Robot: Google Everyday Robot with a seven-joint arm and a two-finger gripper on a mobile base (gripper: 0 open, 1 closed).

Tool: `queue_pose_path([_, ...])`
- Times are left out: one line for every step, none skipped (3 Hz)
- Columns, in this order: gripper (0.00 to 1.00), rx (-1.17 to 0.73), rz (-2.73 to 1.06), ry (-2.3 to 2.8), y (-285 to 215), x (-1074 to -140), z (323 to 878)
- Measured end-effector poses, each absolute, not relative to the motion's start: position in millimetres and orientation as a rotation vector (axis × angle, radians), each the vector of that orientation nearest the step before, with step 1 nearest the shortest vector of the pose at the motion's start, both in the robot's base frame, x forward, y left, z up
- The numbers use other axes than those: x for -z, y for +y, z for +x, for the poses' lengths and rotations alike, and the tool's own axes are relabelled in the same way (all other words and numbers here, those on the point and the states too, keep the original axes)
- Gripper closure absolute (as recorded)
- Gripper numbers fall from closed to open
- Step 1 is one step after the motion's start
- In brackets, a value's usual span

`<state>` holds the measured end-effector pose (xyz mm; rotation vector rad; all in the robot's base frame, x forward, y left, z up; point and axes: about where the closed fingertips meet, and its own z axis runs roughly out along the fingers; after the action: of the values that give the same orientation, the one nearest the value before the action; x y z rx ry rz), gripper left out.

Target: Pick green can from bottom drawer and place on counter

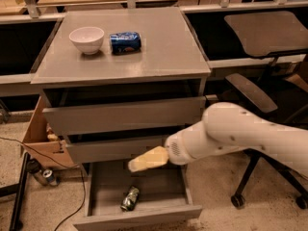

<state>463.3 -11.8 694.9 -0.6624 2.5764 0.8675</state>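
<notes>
— Green can (pixel 130 198), whereabouts?
— On its side in the open bottom drawer (pixel 161 186), close to the front wall, a shade left of middle. Seemingly apart from every wall.
— And the pincer (pixel 137 163)?
— Hanging over the drawer's back half, just under the middle drawer (pixel 115 148), pointing left from the arm on the right. Gripping nothing. Open or closed: cannot tell.
— So which way to go?
— Down and forward, toward the drawer's front. Barely any sideways shift, judging by this view.
— Long axis?
— Roughly front to back, far end swung slightly right. Best gripped across the barrel, then, from its left and right. Probably calls for turning the wrist to point downward.
— Only one arm, so no choosing. Room?
— Open floor on both sides of the can. Front wall close to its near end, so little slack there. Overhead, open space.
— And up on the counter (pixel 163 47)?
— Bowl (pixel 86 39) and blue can (pixel 125 42) side by side at back left. Bare right half and front strip for setting down.
</notes>
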Motion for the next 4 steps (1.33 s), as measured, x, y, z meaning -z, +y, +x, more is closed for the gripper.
queue_pose_path([0.00,-0.970,-0.699,2.549,37.2,-663.3,483.5])
queue_pose_path([0.00,-1.083,-0.678,2.542,88.7,-626.8,501.8])
queue_pose_path([0.00,-1.197,-0.574,2.572,148.7,-578.1,516.8])
queue_pose_path([0.00,-1.180,-0.419,2.627,182.6,-543.5,522.2])
